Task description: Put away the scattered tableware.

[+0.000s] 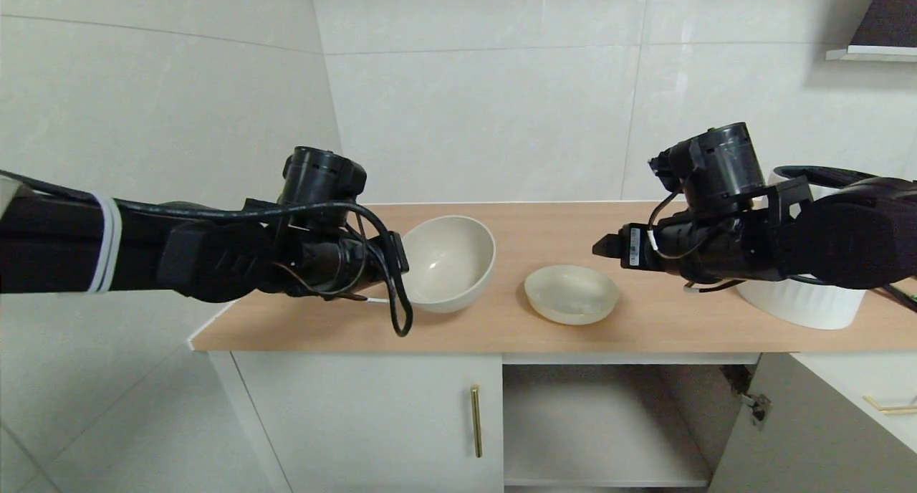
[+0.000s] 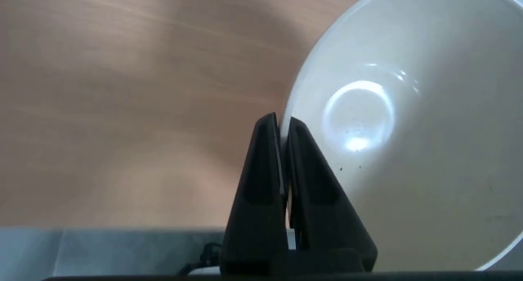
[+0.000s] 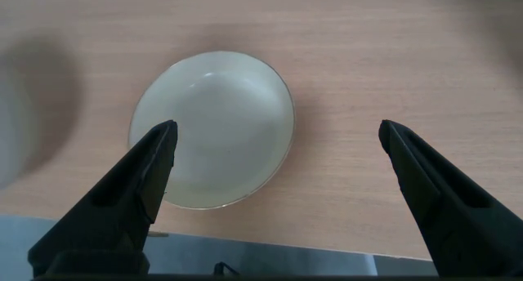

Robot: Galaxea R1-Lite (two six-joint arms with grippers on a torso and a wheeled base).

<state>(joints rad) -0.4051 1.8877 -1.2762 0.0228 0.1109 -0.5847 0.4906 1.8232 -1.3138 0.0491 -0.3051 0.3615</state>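
Left gripper point(image 2: 283, 122) is clamped on the rim of the bowl point(image 2: 409, 134) (which is tilted on the counter point(image 1: 666, 321)). Right gripper point(image 3: 276, 127) is spread wide, and the dish point(image 3: 212, 130) is seen below it, nearer one finger, beside the bowl.

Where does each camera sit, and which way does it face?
Head: on the head, facing forward and down at counter, bowl, dish; left arm and right arm show.
Left wrist: on that wrist, facing the bowl; left fingers shut on its rim.
Right wrist: on that wrist, facing down at the dish; right fingers open.
Shared: bowl, head and left wrist; dish, head and right wrist.
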